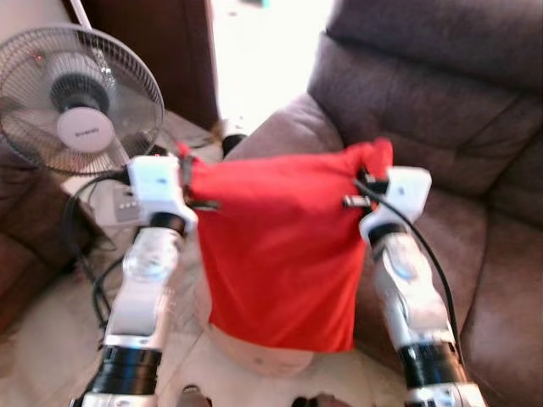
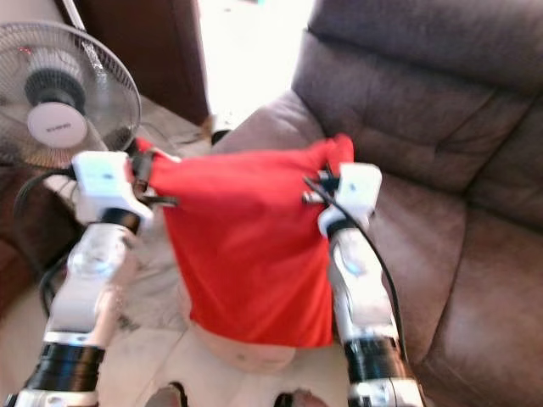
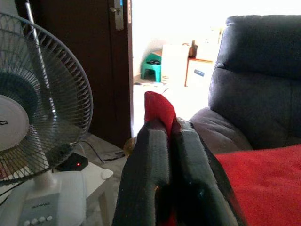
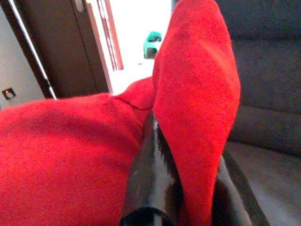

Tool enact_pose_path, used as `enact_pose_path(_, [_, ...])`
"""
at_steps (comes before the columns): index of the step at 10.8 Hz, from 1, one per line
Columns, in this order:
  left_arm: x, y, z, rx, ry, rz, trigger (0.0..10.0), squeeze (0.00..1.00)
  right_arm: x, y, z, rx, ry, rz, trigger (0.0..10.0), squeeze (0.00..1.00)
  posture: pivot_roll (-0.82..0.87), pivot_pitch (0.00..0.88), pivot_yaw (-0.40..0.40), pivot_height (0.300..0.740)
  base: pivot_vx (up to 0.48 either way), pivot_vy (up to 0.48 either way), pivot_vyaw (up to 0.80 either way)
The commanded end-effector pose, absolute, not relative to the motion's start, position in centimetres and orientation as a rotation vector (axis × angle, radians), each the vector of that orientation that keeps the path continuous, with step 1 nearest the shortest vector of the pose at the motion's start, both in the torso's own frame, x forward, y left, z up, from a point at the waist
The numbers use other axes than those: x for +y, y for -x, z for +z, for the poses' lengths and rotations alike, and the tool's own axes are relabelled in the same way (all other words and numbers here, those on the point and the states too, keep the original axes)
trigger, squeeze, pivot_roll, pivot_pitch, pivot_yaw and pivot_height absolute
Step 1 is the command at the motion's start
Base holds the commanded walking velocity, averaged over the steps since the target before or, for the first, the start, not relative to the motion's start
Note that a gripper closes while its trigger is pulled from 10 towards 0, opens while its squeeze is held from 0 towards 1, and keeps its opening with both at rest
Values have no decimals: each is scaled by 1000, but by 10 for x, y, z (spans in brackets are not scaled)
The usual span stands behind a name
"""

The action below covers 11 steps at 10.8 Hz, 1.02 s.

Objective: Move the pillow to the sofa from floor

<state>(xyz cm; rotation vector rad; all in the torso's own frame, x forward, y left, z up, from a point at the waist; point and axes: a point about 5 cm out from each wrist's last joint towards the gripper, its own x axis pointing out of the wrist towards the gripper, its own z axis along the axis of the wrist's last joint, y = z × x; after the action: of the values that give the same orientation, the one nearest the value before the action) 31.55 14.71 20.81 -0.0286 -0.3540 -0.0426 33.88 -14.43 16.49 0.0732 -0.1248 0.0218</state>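
A red pillow [image 1: 280,246] hangs in the air between my two arms, held by its upper corners, in front of the brown sofa [image 1: 441,110]. My left gripper [image 1: 188,165] is shut on the pillow's left corner [image 3: 159,109], which sticks out between the black fingers [image 3: 146,174]. My right gripper [image 1: 373,170] is shut on the right corner [image 4: 197,94], the red cloth bulging up over its fingers [image 4: 150,183]. The pillow's lower edge hangs well above the floor, level with the sofa's seat front.
A standing fan [image 1: 81,97] on a white base [image 3: 51,202] stands close to my left arm. A brown armchair edge [image 1: 21,229] lies at the far left. A dark wooden door [image 3: 84,61] and a bright doorway [image 1: 263,51] are behind. A pale round object [image 1: 259,352] sits on the floor under the pillow.
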Motion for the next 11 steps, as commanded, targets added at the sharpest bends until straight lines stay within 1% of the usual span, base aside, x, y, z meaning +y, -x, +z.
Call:
enact_pose_path(1, [140, -314, 215, -396, 25, -76, 10000, 0, -154, -340, 185, -226, -84, -11, 10000, 0, 148, 157, -14, 740, 0, -390, -694])
enact_pose_path(6, [140, -314, 216, -404, 31, -75, 10000, 0, -151, -341, 185, -228, -73, -1, 10000, 0, 148, 157, -16, 740, 0, -388, -649])
enact_pose_path(8, [143, -315, 224, -427, 36, -78, 10000, 0, -152, -340, 186, -242, -72, -1, 10000, 0, 150, 157, -17, 740, 0, -379, 0])
enact_pose_path(11, [143, -314, 223, -426, 43, -83, 10000, 0, -152, -340, 187, -249, -69, -2, 10000, 0, 149, 156, -15, 740, 0, -375, 0])
